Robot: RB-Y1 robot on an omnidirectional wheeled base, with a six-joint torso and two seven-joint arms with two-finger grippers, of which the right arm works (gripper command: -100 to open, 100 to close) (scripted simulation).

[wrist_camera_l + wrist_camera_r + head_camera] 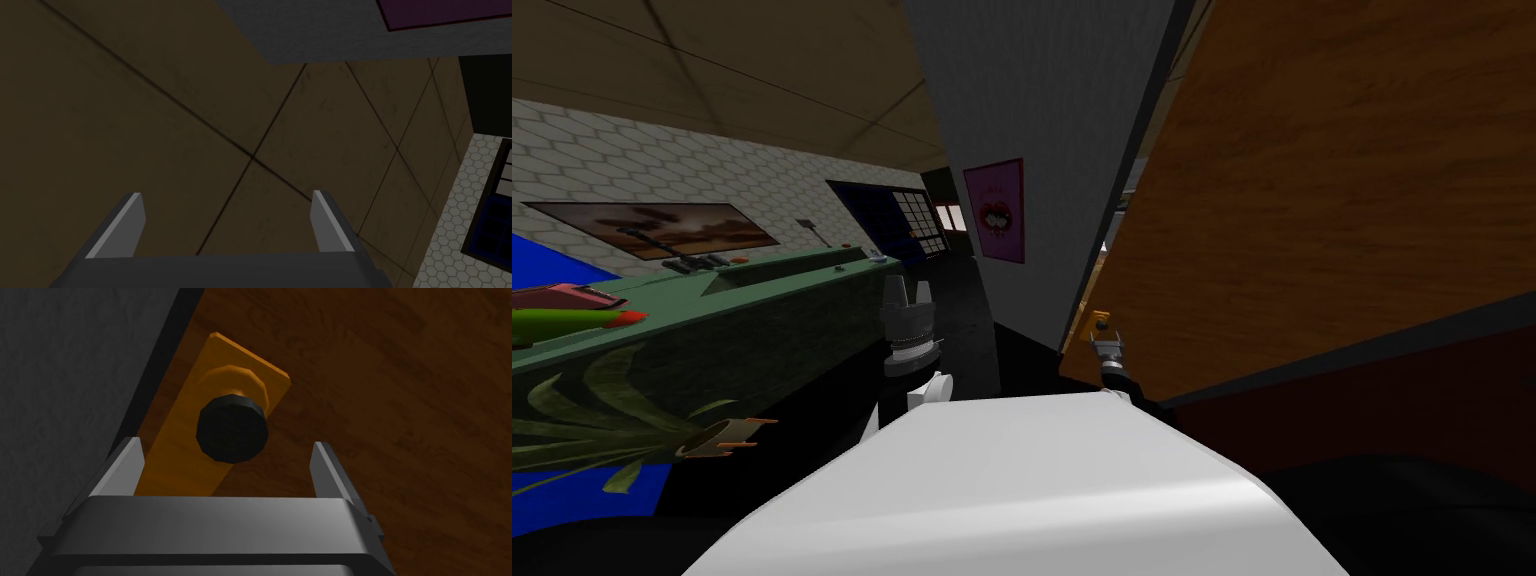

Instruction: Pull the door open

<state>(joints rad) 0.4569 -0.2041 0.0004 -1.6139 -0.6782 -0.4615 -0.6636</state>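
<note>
Barely started: right gripper [226,443] sat spread at the round black knob [231,429] on its orange plate [175,458], not touching. Clamping and pulling the brown wooden door [400,413] were left. Left gripper [225,195] spread too.

There was one brown door [1332,180], one knob [231,429], one plate [175,473], one poster [995,210], one counter [772,320], one plant [582,400], and two grippers: left gripper [227,196], right gripper [1108,345].

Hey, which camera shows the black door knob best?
The right wrist view: the black knob sits large on its orange plate, ahead of the open right gripper. The head view shows it tiny at the edge of the brown door. The left wrist camera, left gripper open, faces elsewhere.
</note>
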